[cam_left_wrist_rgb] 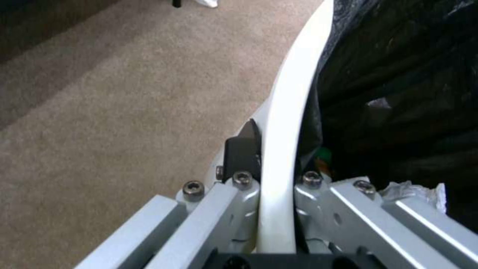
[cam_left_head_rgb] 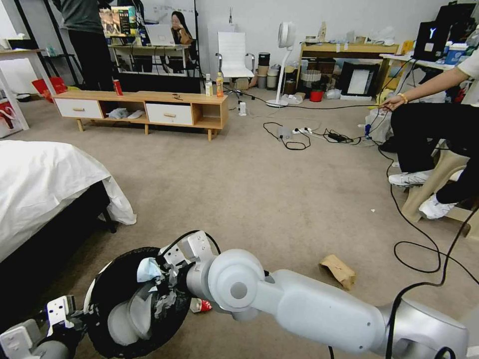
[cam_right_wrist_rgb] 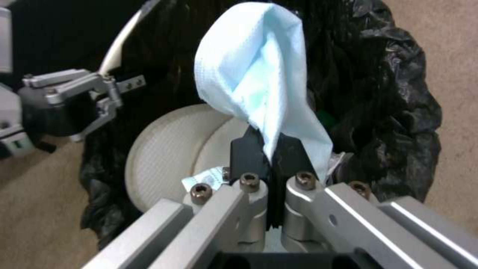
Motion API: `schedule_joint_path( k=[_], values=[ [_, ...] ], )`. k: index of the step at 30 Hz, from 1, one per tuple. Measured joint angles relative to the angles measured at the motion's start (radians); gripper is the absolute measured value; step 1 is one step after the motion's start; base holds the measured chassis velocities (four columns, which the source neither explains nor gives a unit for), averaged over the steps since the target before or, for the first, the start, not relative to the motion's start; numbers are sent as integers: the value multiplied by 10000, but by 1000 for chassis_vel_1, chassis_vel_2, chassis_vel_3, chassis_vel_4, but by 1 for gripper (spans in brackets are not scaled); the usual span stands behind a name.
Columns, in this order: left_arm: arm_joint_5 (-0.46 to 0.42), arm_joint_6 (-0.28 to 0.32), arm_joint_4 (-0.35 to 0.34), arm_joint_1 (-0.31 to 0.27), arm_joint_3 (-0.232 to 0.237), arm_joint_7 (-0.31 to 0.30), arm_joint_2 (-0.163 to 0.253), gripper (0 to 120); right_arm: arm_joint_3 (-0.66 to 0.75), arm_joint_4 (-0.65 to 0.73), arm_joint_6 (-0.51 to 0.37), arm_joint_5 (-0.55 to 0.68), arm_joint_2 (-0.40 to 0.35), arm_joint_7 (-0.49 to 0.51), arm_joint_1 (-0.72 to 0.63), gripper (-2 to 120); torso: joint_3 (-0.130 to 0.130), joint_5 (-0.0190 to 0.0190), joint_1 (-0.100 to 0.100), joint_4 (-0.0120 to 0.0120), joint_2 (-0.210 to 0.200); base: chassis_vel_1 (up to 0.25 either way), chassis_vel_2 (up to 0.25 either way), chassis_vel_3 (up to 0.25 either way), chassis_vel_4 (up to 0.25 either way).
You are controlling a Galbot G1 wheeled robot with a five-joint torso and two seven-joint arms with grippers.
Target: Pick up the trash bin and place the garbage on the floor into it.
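Round white plastic trash bin lined with crinkled black bag sits lifted at the robot's front, its rim clamped by the left claw. Right claw pinches a light blue mask over the bin's mouth. Brown paper bag and red-white snack packet lie on the beige carpet floor.

A white "Y" is legible on the black box at the upper right of the head view.

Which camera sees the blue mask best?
The right wrist view: the blue mask fills the middle, pinched in the right gripper over the trash bin. In the head view the mask is a small scrap at the bin's mouth. The left wrist view looks along the bin rim, clamped by the left gripper.
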Motion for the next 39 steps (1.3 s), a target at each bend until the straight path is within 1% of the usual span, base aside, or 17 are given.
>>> schedule_joint_path(
  k=[16,18,19,22,23,24,25,27,28,29,30,32,33,34,35,37,39],
  values=[
    [26,-1,115,-13,13,43,-65,2,-119,-982,12,-836,249,-466,-417,1,0,0,0,-1,0,0,0,0,0],
    [39,-1,160,-22,22,50,-72,2,-78,-989,14,-879,244,-485,-470,14,0,0,0,-1,0,0,0,0,0],
    [39,-1,160,-22,22,50,-72,2,-78,-989,14,-879,244,-485,-470,14,0,0,0,-1,0,0,0,0,0],
    [48,-1,189,-45,33,56,-71,2,5,-924,15,-874,241,-489,-474,30,0,-1,0,-1,0,0,0,0,0],
    [48,-1,189,-45,33,56,-71,2,5,-924,15,-874,241,-489,-474,30,0,-1,0,-1,0,0,0,0,0],
    [48,-2,197,-52,33,58,-69,2,15,-912,15,-867,248,-490,-468,36,0,0,0,-2,0,0,0,0,0],
    [48,-2,197,-52,33,58,-69,2,15,-912,15,-867,248,-490,-468,36,0,0,0,-2,0,0,0,0,0],
    [50,-1,205,-51,33,61,-65,2,47,-886,15,-862,264,-496,-442,47,0,0,0,-1,0,0,0,0,0],
    [50,-1,205,-51,33,61,-65,2,47,-886,15,-862,264,-496,-442,47,0,0,0,-1,0,0,0,0,0],
    [49,-2,213,-41,22,70,-64,2,76,-844,15,-854,267,-500,-423,55,-1,-1,0,-1,0,0,0,0,0],
    [49,-2,213,-41,22,70,-64,2,76,-844,15,-854,267,-500,-423,55,-1,-1,0,-1,0,0,0,0,0],
    [49,-2,219,-26,-9,79,-62,2,154,-729,15,-836,262,-502,-403,65,0,-1,0,-1,0,0,0,0,0],
    [49,-2,219,-26,-9,79,-62,2,154,-729,15,-836,262,-502,-403,65,0,-1,0,-1,0,0,0,0,0],
    [50,-2,227,-27,-22,80,-59,2,207,-670,15,-816,256,-496,-388,73,0,0,0,-1,0,0,0,0,0],
    [50,-2,227,-27,-22,80,-59,2,207,-670,15,-816,256,-496,-388,73,0,0,0,-1,0,0,0,0,0],
    [50,-1,253,-38,-27,81,-55,2,358,-494,16,-702,224,-451,-359,87,0,0,0,0,0,0,0,0,0],
    [52,-2,267,-45,-25,81,-58,2,420,-415,16,-663,193,-433,-347,92,0,0,0,-1,0,0,0,0,0]
  ],
)
